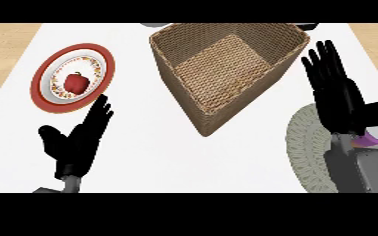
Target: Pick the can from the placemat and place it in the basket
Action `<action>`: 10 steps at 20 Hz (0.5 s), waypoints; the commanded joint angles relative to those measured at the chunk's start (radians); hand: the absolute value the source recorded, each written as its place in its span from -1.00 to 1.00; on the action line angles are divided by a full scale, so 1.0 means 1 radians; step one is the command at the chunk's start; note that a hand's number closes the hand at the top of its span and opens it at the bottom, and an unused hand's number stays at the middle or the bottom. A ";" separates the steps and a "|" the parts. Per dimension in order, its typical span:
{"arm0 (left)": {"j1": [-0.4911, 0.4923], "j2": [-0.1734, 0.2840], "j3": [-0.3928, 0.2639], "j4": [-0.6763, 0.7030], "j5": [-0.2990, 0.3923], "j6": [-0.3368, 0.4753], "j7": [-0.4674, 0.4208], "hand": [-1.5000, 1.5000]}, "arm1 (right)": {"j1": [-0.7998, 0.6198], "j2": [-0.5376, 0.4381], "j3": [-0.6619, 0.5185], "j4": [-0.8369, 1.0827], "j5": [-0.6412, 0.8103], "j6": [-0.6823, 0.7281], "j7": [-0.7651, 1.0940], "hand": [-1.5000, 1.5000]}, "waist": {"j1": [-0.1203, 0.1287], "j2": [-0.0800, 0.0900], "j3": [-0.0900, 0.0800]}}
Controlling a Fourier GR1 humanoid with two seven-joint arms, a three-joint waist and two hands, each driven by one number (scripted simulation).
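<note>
I see my right hand (336, 92) with fingers straight and spread above the grey placemat (306, 147); a purple sliver by its wrist may be the can (367, 140), I can't tell. My left hand (77, 140) is open, near the red-rimmed plate (46, 97) holding a red pepper (76, 82). The woven basket (184, 87) sits between, far centre.

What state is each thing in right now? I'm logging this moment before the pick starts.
basket: upright on the counter, nothing inside.
plate: flat on the counter, holds a red pepper.
placemat: flat, partly covered by the right arm.
can: mostly hidden behind the right hand.
left hand: open, holding nothing.
right hand: open, above the placemat.
</note>
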 commanded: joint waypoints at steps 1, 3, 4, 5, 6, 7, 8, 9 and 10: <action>-0.054 0.044 0.032 -0.011 -0.046 0.000 -0.011 0.00 | 0.030 -0.057 0.005 -0.017 -0.066 0.212 -0.045 1.00 | -0.003 0.016 0.002; -0.082 0.119 0.035 -0.038 -0.103 -0.031 -0.074 0.00 | -0.022 -0.103 0.115 -0.037 -0.083 0.371 0.010 1.00 | 0.021 0.013 0.004; -0.118 0.154 0.045 -0.051 -0.133 -0.034 -0.086 0.00 | -0.019 -0.131 0.158 -0.056 -0.092 0.458 0.019 1.00 | 0.022 0.009 0.006; -0.140 0.175 0.042 -0.052 -0.170 -0.029 -0.106 0.00 | -0.035 -0.148 0.191 -0.080 -0.118 0.538 0.025 1.00 | 0.025 0.007 0.008; -0.169 0.216 0.057 -0.062 -0.194 -0.038 -0.116 0.00 | -0.054 -0.157 0.239 -0.101 -0.121 0.602 0.033 1.00 | 0.045 0.004 0.010; -0.118 0.160 0.057 -0.050 -0.148 -0.012 -0.097 0.00 | 0.053 0.107 -0.095 -0.005 -0.315 0.164 -0.084 1.00 | -0.090 0.008 0.043; -0.168 0.199 0.042 -0.049 -0.196 -0.036 -0.116 0.00 | 0.033 -0.032 0.272 -0.088 -0.297 0.615 0.101 1.00 | 0.010 0.014 0.009; -0.162 0.236 0.058 -0.062 -0.194 -0.054 -0.107 0.00 | 0.094 -0.023 0.275 -0.106 -0.352 0.652 0.094 1.00 | -0.003 0.008 0.008; -0.158 0.241 0.068 -0.037 -0.208 -0.049 -0.128 0.00 | 0.135 -0.102 0.289 -0.170 -0.300 0.722 0.070 1.00 | -0.031 0.007 0.003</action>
